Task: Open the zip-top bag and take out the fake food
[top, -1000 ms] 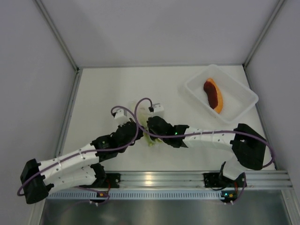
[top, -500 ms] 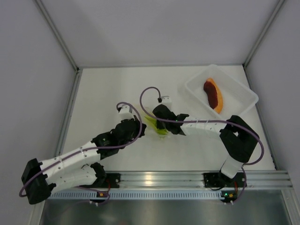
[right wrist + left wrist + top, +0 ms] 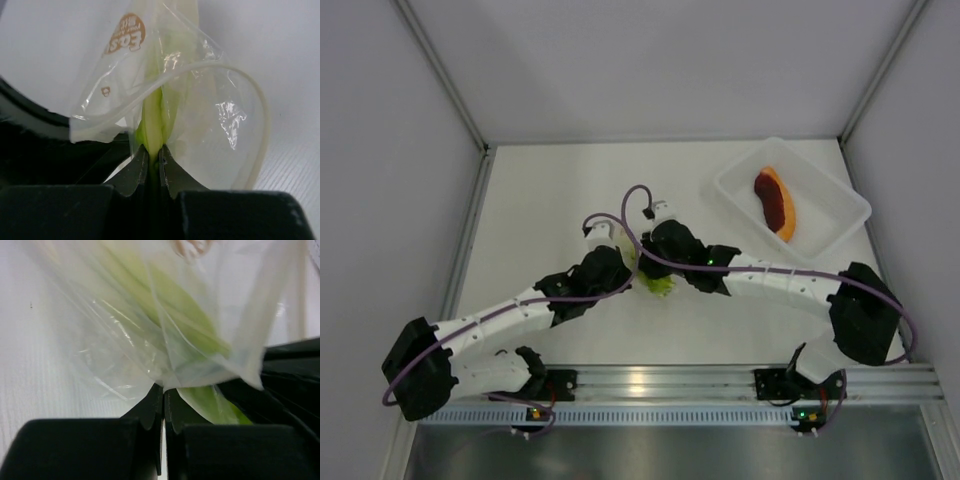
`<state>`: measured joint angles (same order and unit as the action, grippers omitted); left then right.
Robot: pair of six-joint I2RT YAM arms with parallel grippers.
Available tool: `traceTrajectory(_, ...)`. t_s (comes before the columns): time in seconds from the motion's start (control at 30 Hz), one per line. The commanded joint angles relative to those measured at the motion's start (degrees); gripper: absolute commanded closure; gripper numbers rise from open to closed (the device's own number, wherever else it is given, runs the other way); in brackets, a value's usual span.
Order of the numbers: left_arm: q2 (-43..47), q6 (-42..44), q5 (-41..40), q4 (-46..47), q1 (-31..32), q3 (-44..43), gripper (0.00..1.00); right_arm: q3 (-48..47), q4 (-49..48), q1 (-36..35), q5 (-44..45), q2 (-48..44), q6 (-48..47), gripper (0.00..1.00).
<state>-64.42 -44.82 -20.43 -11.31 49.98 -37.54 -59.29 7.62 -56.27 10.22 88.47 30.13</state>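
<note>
a: where's the zip-top bag [image 3: 125, 340]?
b: middle of the table [image 3: 550, 190], a bit near of centre, between the two gripper tips. top view barely shows it, just a clear crumple with green in it.
a: left gripper [image 3: 163, 400]?
b: clenched, jaws almost touching, a fold of the bag's clear film pinched between them. bag fans out away from the tips, crinkled, over the white surface.
a: right gripper [image 3: 152, 161]?
b: clenched too, gripping the pale green end of the leafy stalk [image 3: 152, 120]. the bag's zip rim curves in a loop to the right of the stalk, so the mouth looks open toward that wrist camera. can't tell if any film sits between fingers and stalk.
a: stalk in or out?
b: mostly in. left wrist view shows it green through the plastic, one green end poking out below the bag's edge.
a: anything printed on the bag?
b: a round brown label [image 3: 125, 34], upper left in the right wrist view, text too skewed to read.
a: other food piece?
b: orange and dark-red wedge [image 3: 775, 202], lying in the translucent tray [image 3: 825, 200] at the far right, well apart from the bag and both grippers.
a: arms?
b: both reach in from the near edge and meet at the middle, left one from the left, right one from the right, tips just beside each other.
</note>
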Motion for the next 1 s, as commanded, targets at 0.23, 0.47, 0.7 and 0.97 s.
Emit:
traceTrajectory(0.23, 0.53, -0.19, -4.80, 0.06, -1.64, 0.10, 1.00, 6.46, -4.36, -0.42, 7.09, -13.05, -2.09, 1.00)
traceTrajectory(0.47, -0.35, -0.09, -6.20, -3.19, -4.18, -0.25, 1.00, 13.58, -10.08, -0.07, 6.75, -19.11, 0.28, 1.00)
traceTrajectory(0.7, 0.09, -1.59, -7.27, -4.16, -5.50, -1.04, 1.00, 14.55, -11.04, -0.15, -1.42, -19.74, -0.43, 1.00)
traceTrajectory(0.97, 0.18, -6.86, -1.36, 0.93, -0.77, -3.07, 1.00, 10.34, -4.02, -0.86, 3.75, -8.93, 3.70, 1.00)
